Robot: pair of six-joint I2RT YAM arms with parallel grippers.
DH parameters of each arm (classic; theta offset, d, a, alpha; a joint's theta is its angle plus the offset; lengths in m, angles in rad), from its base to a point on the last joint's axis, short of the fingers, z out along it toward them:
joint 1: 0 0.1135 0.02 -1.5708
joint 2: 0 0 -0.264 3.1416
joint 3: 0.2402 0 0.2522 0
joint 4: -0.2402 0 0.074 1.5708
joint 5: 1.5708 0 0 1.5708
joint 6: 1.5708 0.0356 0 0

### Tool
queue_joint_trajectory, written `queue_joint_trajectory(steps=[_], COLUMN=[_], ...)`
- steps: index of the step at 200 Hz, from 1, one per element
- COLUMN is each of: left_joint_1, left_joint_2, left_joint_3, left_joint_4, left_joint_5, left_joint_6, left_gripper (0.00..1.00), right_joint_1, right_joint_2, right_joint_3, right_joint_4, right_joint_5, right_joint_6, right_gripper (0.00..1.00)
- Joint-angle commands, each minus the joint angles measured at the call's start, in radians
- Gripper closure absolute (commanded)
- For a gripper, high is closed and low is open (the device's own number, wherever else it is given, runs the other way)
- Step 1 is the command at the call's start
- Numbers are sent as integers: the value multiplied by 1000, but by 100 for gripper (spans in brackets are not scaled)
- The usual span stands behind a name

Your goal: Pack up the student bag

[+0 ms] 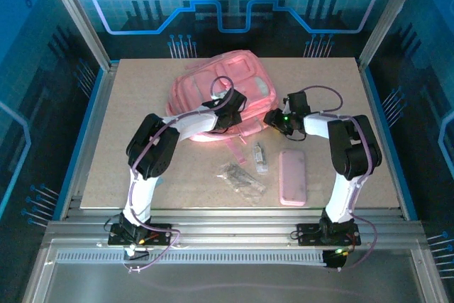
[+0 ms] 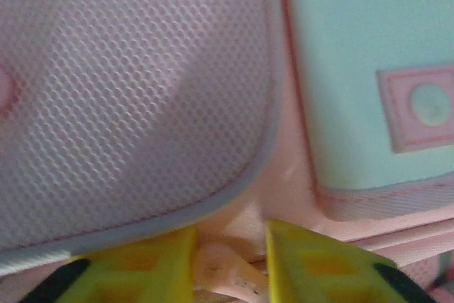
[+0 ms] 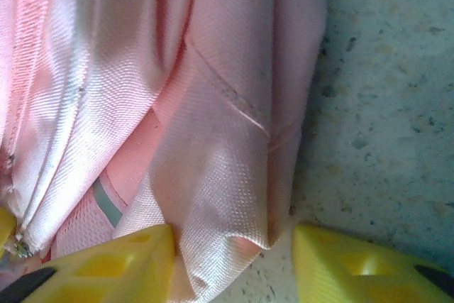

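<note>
The student bag [image 1: 221, 79], a big soft pink backpack, lies flat at the back middle of the table. My left gripper [image 1: 228, 116] rests on its near edge. In the left wrist view a pink mesh pocket [image 2: 128, 90] and a pale mint patch [image 2: 362, 33] show close up, and my left gripper [image 2: 230, 235] is closing on a small pink zipper pull [image 2: 220, 264]. My right gripper [image 1: 274, 120] is at the bag's near right corner. There my right gripper [image 3: 234, 235] stands open around a fold of pink bag fabric [image 3: 213, 118]; the fold touches one finger only.
A flat pink pencil case [image 1: 292, 177] lies near the front right. A clear packet [image 1: 259, 157] and a plastic bag of dark small items [image 1: 241, 175] lie in front of the backpack. Bare speckled tabletop [image 3: 383, 104] shows to the right of the fold.
</note>
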Motion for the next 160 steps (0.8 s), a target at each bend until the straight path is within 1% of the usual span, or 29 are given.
queue_joint_trajectory(steps=[1, 9, 21, 31, 40, 49, 67, 93, 110, 130, 141, 160], left_joint_1=[6, 6, 7, 7, 8, 10, 13, 18, 23, 36, 45, 67], left_joint_2=[42, 38, 29, 17, 4, -6, -22, -54, -98, -174, -218, -275], left_joint_3=[3, 1, -4, -11, -19, -28, -39, -67, -110, -198, -264, -362], left_joint_4=[-16, -17, -17, -14, -9, -3, 7, 29, 56, 99, 148, 220], left_joint_5=[-2, -2, -2, -4, -9, -12, -8, 6, -5, -73, -119, -165], left_joint_6=[-13, -10, -6, -1, 4, 8, 9, -14, -43, -77, -96, -128], left_gripper=[79, 82, 89, 93, 97, 100, 100, 100, 100, 100, 100, 100], right_joint_1=[13, 14, 14, 14, 14, 14, 14, 13, 7, -4, -11, -26], right_joint_2=[43, 43, 43, 40, 39, 37, 30, 25, 17, -4, -15, -31], right_joint_3=[13, 17, 21, 23, 25, 27, 28, 28, 13, -22, -41, -70], right_joint_4=[43, 44, 45, 47, 49, 51, 56, 45, 56, 82, 101, 143], right_joint_5=[-19, -18, -12, -5, -1, 0, 4, 27, 46, 76, 88, 96], right_joint_6=[42, 47, 50, 52, 55, 57, 60, 70, 96, 148, 182, 234], right_gripper=[61, 66, 73, 82, 87, 93, 100, 100, 100, 100, 100, 100])
